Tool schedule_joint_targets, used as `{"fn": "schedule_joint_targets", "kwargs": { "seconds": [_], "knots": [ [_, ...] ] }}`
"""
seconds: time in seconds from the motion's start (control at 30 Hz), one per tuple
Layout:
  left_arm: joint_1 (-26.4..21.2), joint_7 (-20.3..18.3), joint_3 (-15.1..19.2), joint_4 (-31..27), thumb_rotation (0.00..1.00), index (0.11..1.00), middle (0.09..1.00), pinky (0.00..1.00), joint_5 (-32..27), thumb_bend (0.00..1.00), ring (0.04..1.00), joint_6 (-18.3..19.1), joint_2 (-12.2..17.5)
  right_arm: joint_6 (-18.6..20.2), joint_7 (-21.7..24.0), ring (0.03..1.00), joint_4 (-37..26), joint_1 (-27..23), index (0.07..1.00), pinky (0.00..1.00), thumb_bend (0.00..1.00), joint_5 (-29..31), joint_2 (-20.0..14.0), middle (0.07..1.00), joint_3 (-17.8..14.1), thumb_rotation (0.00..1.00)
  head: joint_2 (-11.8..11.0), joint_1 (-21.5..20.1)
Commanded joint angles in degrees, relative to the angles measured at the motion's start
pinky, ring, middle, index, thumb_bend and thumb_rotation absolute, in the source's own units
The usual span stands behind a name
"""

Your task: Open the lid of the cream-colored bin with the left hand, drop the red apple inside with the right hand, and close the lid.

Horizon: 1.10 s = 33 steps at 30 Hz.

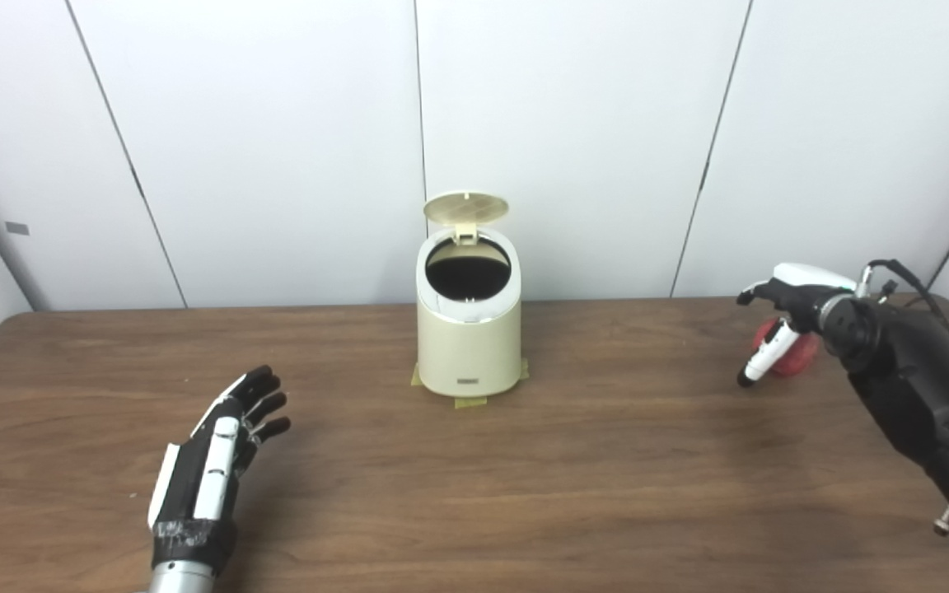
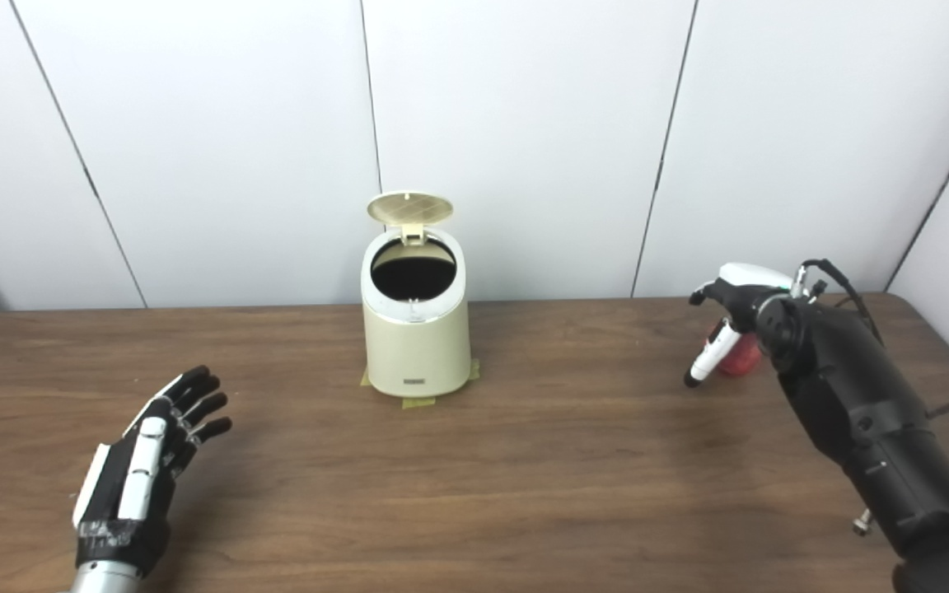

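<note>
The small cream-colored plastic bin [image 1: 469,329] stands well ahead of the left hand, its round lid [image 1: 466,208] tipped up and back on its hinge so the dark mouth lies open; that first step looks done. Strips of yellowish tape [image 1: 469,401] show at its base, likely to keep it from sliding when the lid is worked.

The right hand [image 1: 779,325] arches over the red apple [image 1: 796,352], fingers curved down in front of it and the palm above. The apple sits just behind those fingers, largely hidden, and whether they press on it or merely cage it I cannot tell. It seems to rest on the desk, not lifted. The posture suits a grasp from above, which would let the fruit be carried over the bin's mouth and released.

The left hand [image 1: 223,449] is raised over the desk, empty, fingers spread and pointing forward, well short of the bin, probably waiting to shut the lid.

The dark brown wood-grain desk [image 1: 565,486] runs back to a wall of plain white panels [image 1: 277,123] with thin dark seams.
</note>
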Motion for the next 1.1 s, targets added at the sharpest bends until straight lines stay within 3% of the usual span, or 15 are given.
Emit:
{"fn": "schedule_joint_targets", "kwargs": {
  "seconds": [0.0, 0.17, 0.53, 0.73, 0.93, 1.07],
  "knots": [
    [-1.3, 0.3, 0.0, -1.3, 0.81, 0.832, 0.856, 0.78, 1.1, 0.45, 0.844, -2.3, -0.2, -1.8, -3.4, 0.895, 1.5, -3.9, 0.853, 0.77, 0.94, 0.7, -1.4, 0.947, -0.4, 0.19, 0.1, 0.1],
    [-1.7, 0.7, 0.1, -0.6, 0.8, 0.824, 0.849, 0.78, 3.0, 0.42, 0.843, -3.0, 0.0, -3.5, -6.3, 0.865, 5.2, -4.5, 0.843, 0.71, 0.92, 1.3, -1.2, 0.925, 0.5, 0.18, 0.1, 0.3],
    [-1.3, 0.8, 0.7, -0.6, 0.78, 0.819, 0.843, 0.77, 3.0, 0.43, 0.834, -3.4, -0.6, -2.4, -5.0, 0.83, 8.2, -5.9, 0.821, 0.63, 0.9, -0.7, -1.8, 0.909, 5.6, 0.16, 0.3, 0.4],
    [-1.1, 1.1, 0.8, -1.1, 0.79, 0.819, 0.838, 0.75, 3.4, 0.44, 0.828, -3.1, -0.6, -4.0, -7.1, 0.871, 10.9, -6.1, 0.822, 0.81, 0.88, -0.3, -1.9, 0.899, 6.9, 0.17, 0.4, 0.4],
    [-1.1, 1.4, 0.8, -0.8, 0.77, 0.816, 0.839, 0.75, 3.3, 0.44, 0.828, -3.0, -0.8, -4.5, -8.5, 0.86, 10.2, -5.6, 0.82, 0.79, 0.88, 1.5, -1.7, 0.884, 6.0, 0.14, 0.4, 0.3],
    [-1.1, 1.6, 0.8, -0.6, 0.77, 0.812, 0.835, 0.75, 3.4, 0.43, 0.824, -3.1, -0.9, -6.4, -9.7, 0.841, 12.4, -6.3, 0.822, 0.71, 0.87, 2.3, -1.4, 0.891, 6.0, 0.14, 0.3, 0.4]
  ]
}}
